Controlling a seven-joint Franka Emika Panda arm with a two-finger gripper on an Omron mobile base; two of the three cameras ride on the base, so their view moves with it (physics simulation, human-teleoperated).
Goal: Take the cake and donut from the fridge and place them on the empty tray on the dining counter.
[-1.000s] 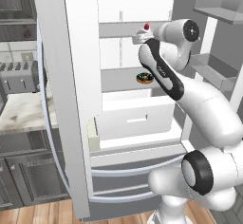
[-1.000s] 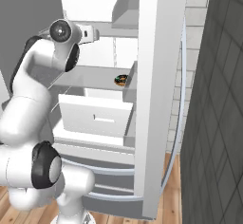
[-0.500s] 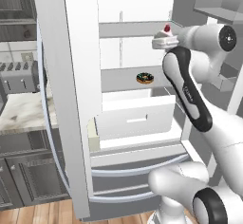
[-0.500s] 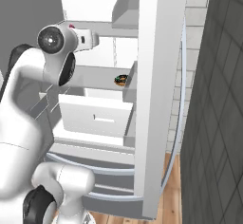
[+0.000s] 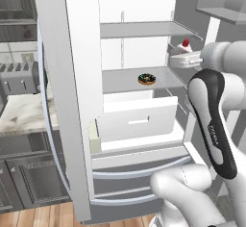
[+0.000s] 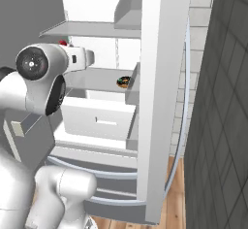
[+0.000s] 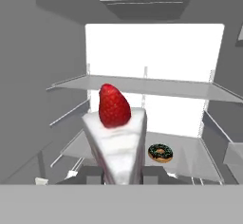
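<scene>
**White cake slice pinched at the open fridge**

White frosting and a red strawberry mark the cake (image 7: 116, 140), which sits right between the gripper's (image 7: 122, 173) two dark tips in the hand view, the pincer closed on the wedge and holding it clear of the shelves. From the left base view, the cake (image 5: 184, 47) shows as a small white wedge with its red top at the end of the arm, just outside the right edge of the fridge (image 5: 67, 101) opening, level with the gap between the two upper shelves. In the right base view only a speck of its red topping (image 6: 63, 42) peeks above the arm's round white joint.

The fridge stands with its doors swung wide, showing its white inside. On the middle shelf, the donut (image 5: 146, 79) lies flat, dark brown with light speckles, near the shelf's middle and well apart from the held cake. The hand view shows the donut (image 7: 160, 153) lower and to the right of the cake, further back on the shelf. The right base view catches the donut (image 6: 123, 81) just beside the edge of the open right door.

Below that shelf, a white drawer (image 5: 137, 120) is pulled partly out. To the left of the fridge, a marbled counter (image 5: 21, 115) carries a grey toaster (image 5: 17, 77).
</scene>
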